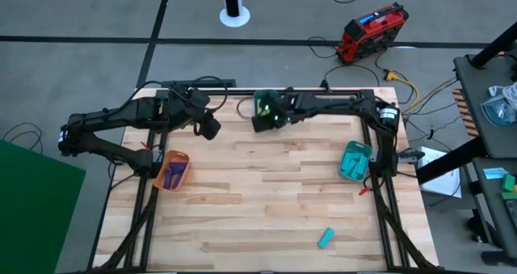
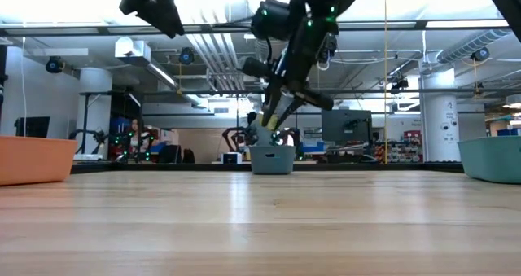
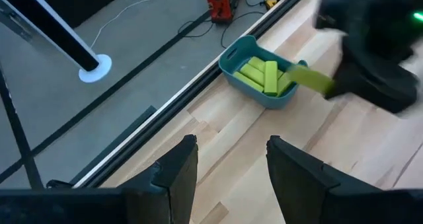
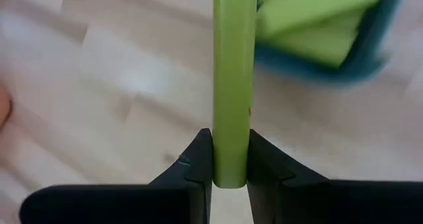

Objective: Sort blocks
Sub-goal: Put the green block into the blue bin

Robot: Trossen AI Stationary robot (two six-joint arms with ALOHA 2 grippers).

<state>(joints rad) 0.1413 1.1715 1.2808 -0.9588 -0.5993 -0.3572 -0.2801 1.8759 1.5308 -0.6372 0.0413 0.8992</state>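
My right gripper (image 4: 230,145) is shut on a yellow-green block (image 4: 234,78). It hangs above the far middle of the table (image 1: 262,119), just over a small blue bin (image 3: 246,90) holding several yellow-green blocks (image 3: 263,74). In the low view the gripper (image 2: 273,120) slants down above that bin (image 2: 272,159). My left gripper (image 3: 230,148) is open and holds nothing, raised near the far left (image 1: 208,127). One cyan block (image 1: 325,238) lies flat near the table's near edge. Purple blocks (image 1: 174,174) lie in the orange bin (image 1: 164,181). My right gripper pinches the yellow-green block near one end (image 4: 231,168) between its two fingers. The block runs along the fingers and sticks out well past their tips. The fingers slant downward from above. The block is lifted clear, its free end (image 3: 294,73) over the blue bin's rim.
A teal bin (image 1: 354,161) with cyan blocks stands by the table's right edge, and the orange bin by the left edge. Bare wood lies between them (image 1: 258,193). Black frame rails (image 1: 388,201) run along both sides, and my left arm (image 1: 121,120) stretches across the far left corner.
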